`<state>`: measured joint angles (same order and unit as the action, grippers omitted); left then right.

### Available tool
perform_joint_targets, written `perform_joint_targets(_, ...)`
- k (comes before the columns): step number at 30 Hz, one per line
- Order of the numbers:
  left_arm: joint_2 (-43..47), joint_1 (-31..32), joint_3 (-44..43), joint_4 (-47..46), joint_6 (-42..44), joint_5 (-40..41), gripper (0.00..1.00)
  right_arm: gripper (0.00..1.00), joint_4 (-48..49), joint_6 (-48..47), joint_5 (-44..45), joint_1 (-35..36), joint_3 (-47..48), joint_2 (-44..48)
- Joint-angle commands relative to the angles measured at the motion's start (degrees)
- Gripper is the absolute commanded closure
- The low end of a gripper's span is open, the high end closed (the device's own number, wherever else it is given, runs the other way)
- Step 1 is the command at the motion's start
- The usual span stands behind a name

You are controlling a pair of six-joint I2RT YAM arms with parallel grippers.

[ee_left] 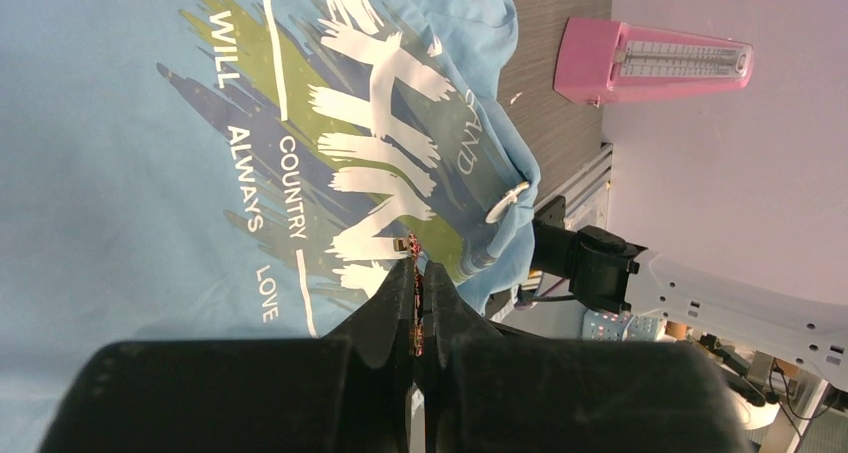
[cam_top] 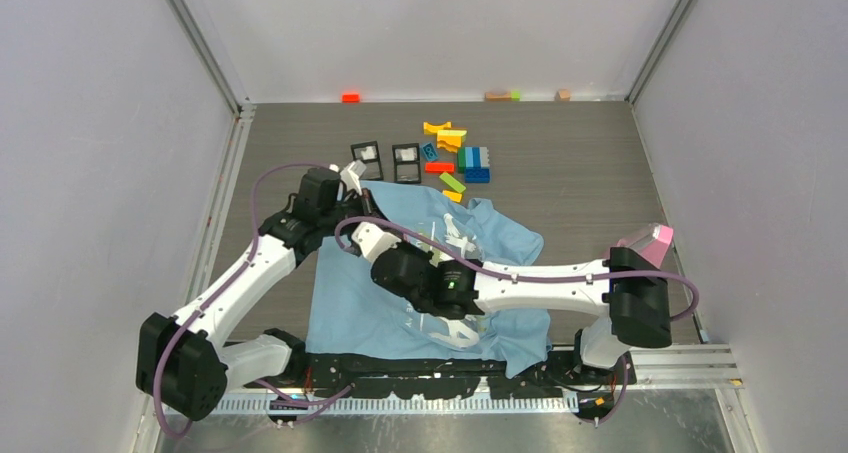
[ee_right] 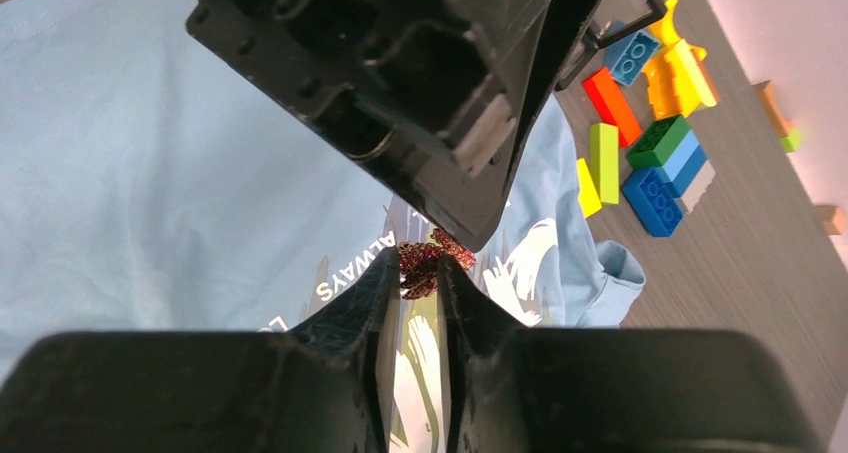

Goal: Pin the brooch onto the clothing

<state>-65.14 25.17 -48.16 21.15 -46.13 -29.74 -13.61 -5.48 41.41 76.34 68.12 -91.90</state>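
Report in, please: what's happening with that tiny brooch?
Left gripper, right gripper: both shut on the brooch. Brooch over the T-shirt print, not yet pinned. Toy blocks off to the side, nothing blocking.

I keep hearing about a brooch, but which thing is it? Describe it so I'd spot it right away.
Find the light blue T-shirt spread on the table. Over its printed chest, the left gripper pinches the brooch at its very tips. It is a tiny, glittery dark-red ornament, far smaller than the bright plastic blocks lying beyond the shirt.
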Motion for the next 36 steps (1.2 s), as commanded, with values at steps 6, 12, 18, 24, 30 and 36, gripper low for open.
perform_joint_targets(6,1.3,-0.7,-3.0,1.5,1.9,0.2,0.69,0.99,12.3,1.7,16.0,0.3,-2.0,0.7)
perform_joint_targets(12,5.6,-2.4,-6.7,9.5,7.7,11.8,0.21,0.99,11.3,13.3,9.2,-5.1,-7.8,9.7)
perform_joint_targets(18,10.6,-2.9,-6.9,11.8,10.8,19.3,0.10,0.99,16.6,24.5,-8.8,-14.9,-16.1,21.8)
perform_joint_targets(24,17.9,-2.9,0.7,-6.7,5.2,7.5,0.12,0.99,24.6,34.8,-20.3,-21.5,-21.7,32.4)
perform_joint_targets(30,19.2,-2.7,8.5,-31.8,-9.0,-1.5,0.20,0.99,37.9,44.7,-25.8,-21.8,-26.7,36.0)
perform_joint_targets(36,17.1,-2.1,11.2,-47.7,-17.4,-5.1,0.34,0.99,51.7,50.8,-28.1,-21.8,-31.4,36.9)
